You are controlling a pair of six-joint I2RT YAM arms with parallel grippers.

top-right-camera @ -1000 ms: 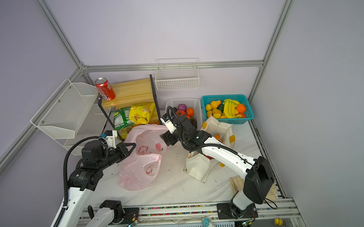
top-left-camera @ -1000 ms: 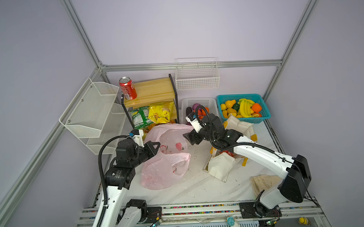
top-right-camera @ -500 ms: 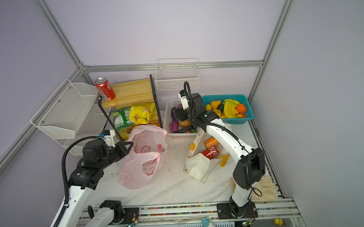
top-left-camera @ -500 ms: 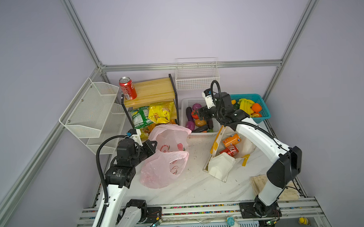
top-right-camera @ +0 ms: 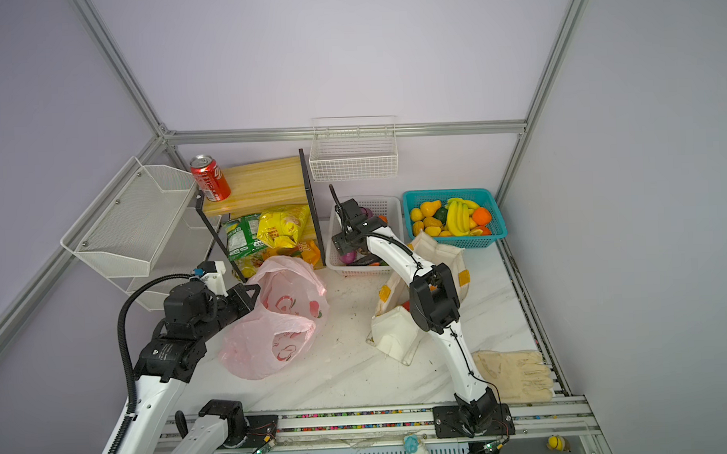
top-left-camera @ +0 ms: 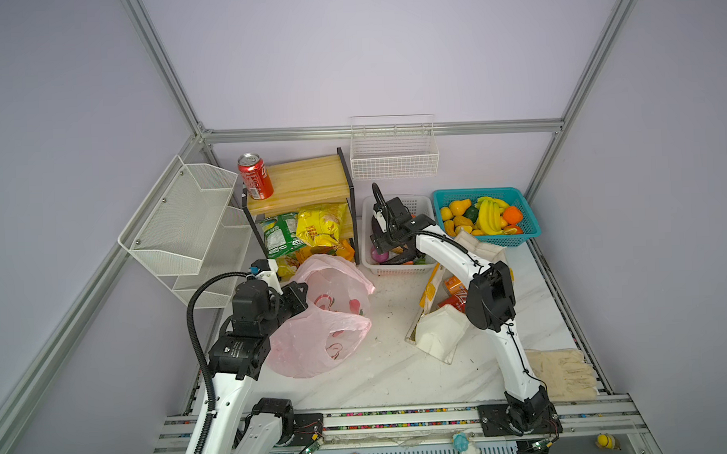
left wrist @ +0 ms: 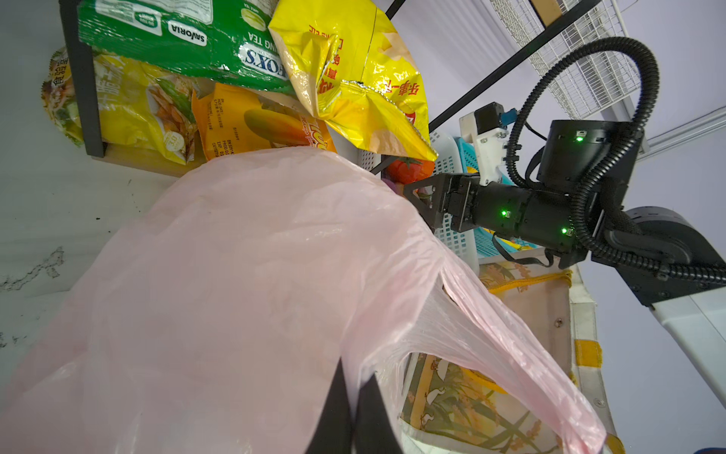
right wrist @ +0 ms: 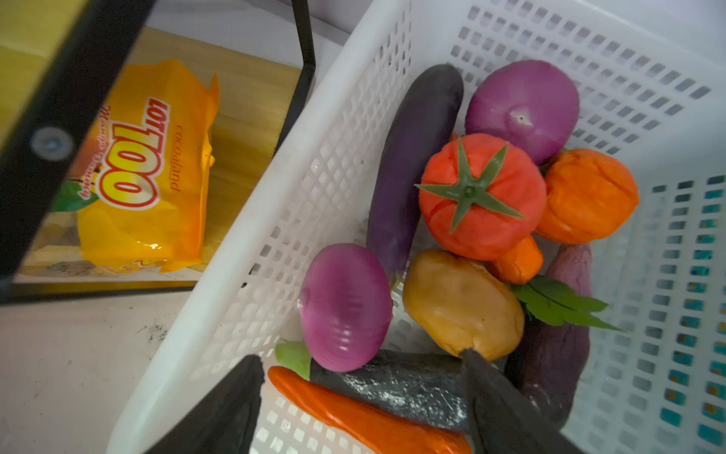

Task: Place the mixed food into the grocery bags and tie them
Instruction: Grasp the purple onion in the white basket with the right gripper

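Pinching pink bag (top-left-camera: 320, 337) at its rim, left end effector (left wrist: 353, 410); right end effector (right wrist: 359, 359) spread over white basket (right wrist: 314, 177), near edge.

orange soda can (top-left-camera: 454, 284) partly hidden in tote (top-left-camera: 437, 337)

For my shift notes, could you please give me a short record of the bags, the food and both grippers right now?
left gripper: shut on the pink bag, holding its rim up
right gripper: open, empty, above a purple onion in the white basket
also in basket: tomato, potato, other vegetables
tote: lying on the table, orange can showing inside
red can: upright on the wooden shelf
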